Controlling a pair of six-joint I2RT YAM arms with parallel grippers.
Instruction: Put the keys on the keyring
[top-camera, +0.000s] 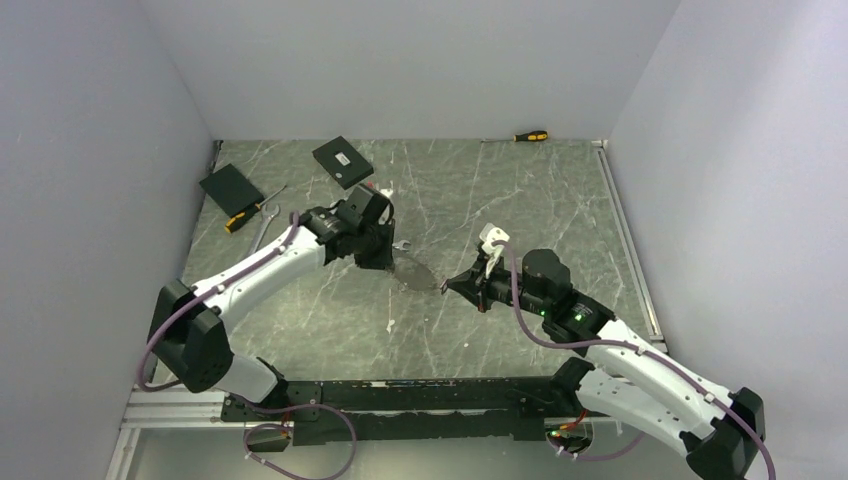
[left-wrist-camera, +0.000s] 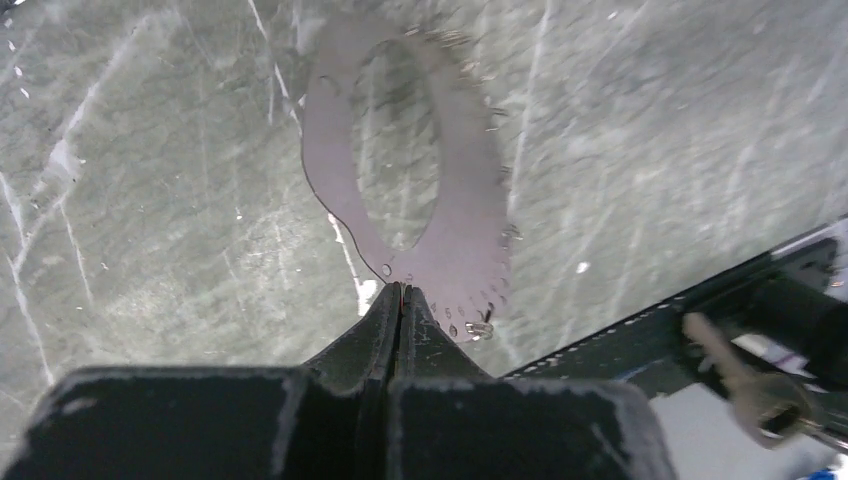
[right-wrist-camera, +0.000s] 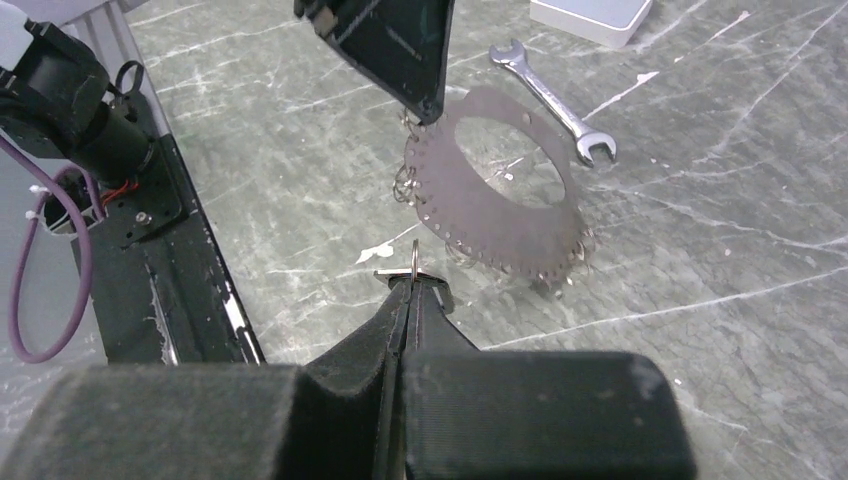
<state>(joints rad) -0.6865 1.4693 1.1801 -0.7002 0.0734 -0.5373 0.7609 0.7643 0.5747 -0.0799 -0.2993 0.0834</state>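
Silvery oval keyring (right-wrist-camera: 470, 225), clamped at one end by the left gripper (left-wrist-camera: 400, 298), lay lengthwise just ahead of the right gripper (right-wrist-camera: 410, 285), whose tips pinched a key (left-wrist-camera: 745, 385).

– What kind of place are you in?
– You're in a robot lab. Plain white walls (top-camera: 400, 60) close in your green stone table (top-camera: 560, 200) on three sides. Robot arms (top-camera: 262, 268) are bolted at its near edge. A screwdriver (top-camera: 530, 136) lies at the far edge.
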